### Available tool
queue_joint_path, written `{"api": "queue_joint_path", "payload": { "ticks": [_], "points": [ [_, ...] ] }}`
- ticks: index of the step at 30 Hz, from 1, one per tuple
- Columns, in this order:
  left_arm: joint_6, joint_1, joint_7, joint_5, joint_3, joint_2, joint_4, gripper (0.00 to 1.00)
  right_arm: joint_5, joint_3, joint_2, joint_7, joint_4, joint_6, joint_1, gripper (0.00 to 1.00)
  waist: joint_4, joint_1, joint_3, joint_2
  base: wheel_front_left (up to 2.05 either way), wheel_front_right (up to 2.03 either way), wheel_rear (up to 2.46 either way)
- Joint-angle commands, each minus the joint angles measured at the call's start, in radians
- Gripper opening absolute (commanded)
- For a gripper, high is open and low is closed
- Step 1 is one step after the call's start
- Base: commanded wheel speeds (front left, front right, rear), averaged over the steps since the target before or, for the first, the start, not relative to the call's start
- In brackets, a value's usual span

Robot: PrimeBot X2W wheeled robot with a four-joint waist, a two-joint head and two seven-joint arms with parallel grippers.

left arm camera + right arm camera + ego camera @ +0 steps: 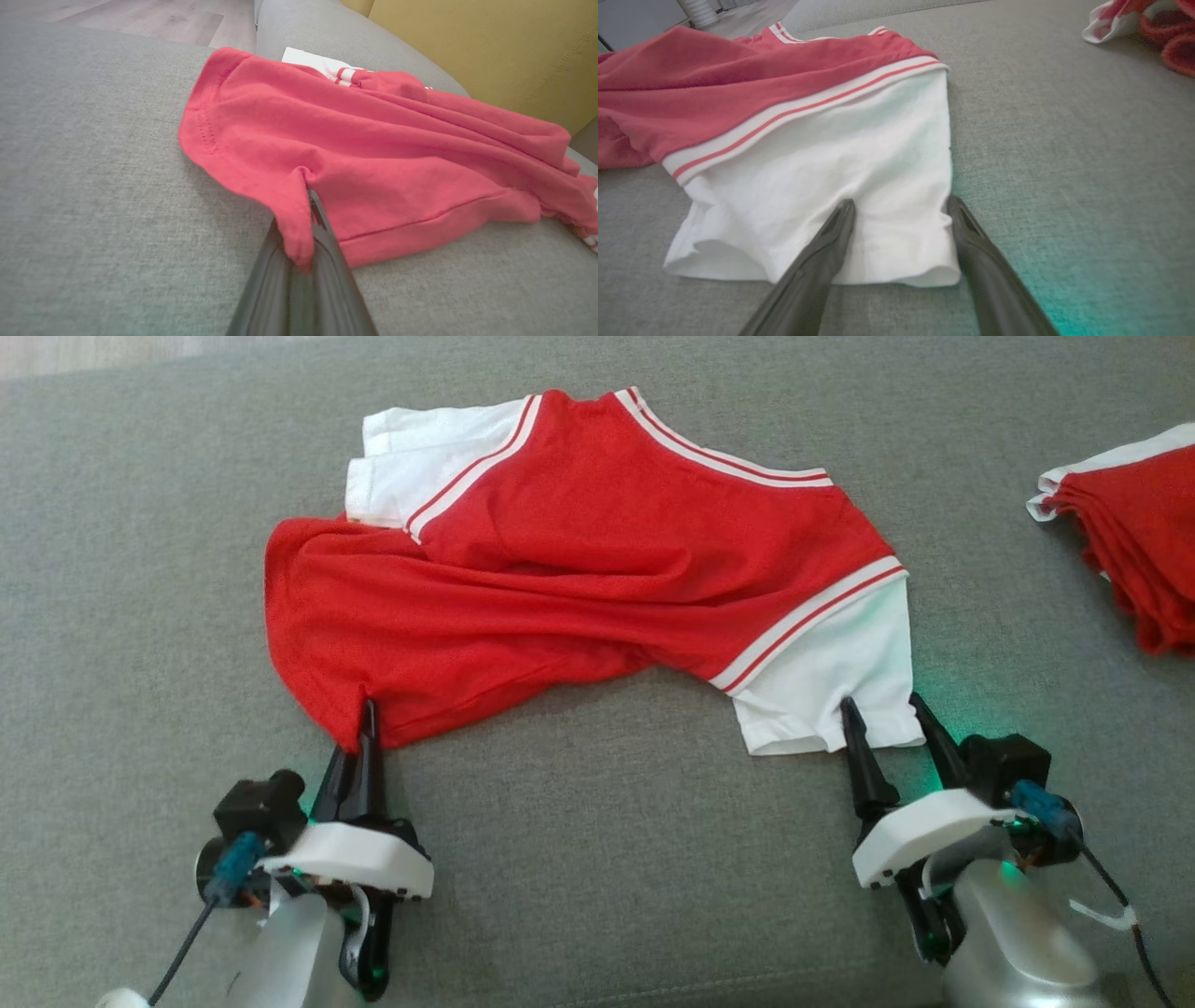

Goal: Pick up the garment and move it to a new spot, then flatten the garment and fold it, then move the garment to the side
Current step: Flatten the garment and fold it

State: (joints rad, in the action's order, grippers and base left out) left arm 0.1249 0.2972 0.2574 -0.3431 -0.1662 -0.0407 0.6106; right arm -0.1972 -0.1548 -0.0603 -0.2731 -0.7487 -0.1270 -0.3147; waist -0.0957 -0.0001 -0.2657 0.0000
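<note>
Pinching garment (579,569), left hand (367,711), right hand (882,702) spread

Legible text, entry by entry: I find none. The garment (579,569), red with white sleeves, carries only plain stripes on the side facing my cameras. The folded red pile (1134,551) at the right shows no print, tag or number that I can read.

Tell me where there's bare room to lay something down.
The grey fabric cushion is bare between the left pincer and right pincer, below the red-and-white jersey, and at its left. Crowded: far right, by the red folded pile.
</note>
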Motion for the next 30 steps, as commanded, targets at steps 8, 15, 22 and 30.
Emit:
{"api": "queue_joint_path", "payload": {
  "ticks": [8,15,22,30],
  "points": [
    [0.006,-0.007,0.004,0.003,0.01,-0.009,-0.038,0.0,-0.08,-0.055,0.01,0.011,-0.061,-0.004,-0.014,0.0,0.027,0.0001,0.008,0.0,0.0,0.0,0.0],
    [0.006,0.006,0.004,0.002,0.051,-0.016,-0.166,0.0,-0.214,0.016,0.01,0.011,0.221,-0.004,0.006,0.0,0.033,0.0001,0.07,0.0,0.0,0.0,0.0],
    [0.006,0.106,0.004,0.021,0.071,-0.129,-0.332,0.0,-0.3,0.054,0.004,0.011,0.477,-0.004,-0.099,0.0,0.026,0.0001,0.19,0.0,0.0,0.0,0.0],
    [0.006,0.319,-0.001,0.023,0.039,-0.291,-0.376,0.0,-0.378,0.027,-0.073,0.011,0.589,-0.004,-0.309,0.0,0.031,0.0001,0.266,0.0,0.0,0.0,0.0]
  ]
}}
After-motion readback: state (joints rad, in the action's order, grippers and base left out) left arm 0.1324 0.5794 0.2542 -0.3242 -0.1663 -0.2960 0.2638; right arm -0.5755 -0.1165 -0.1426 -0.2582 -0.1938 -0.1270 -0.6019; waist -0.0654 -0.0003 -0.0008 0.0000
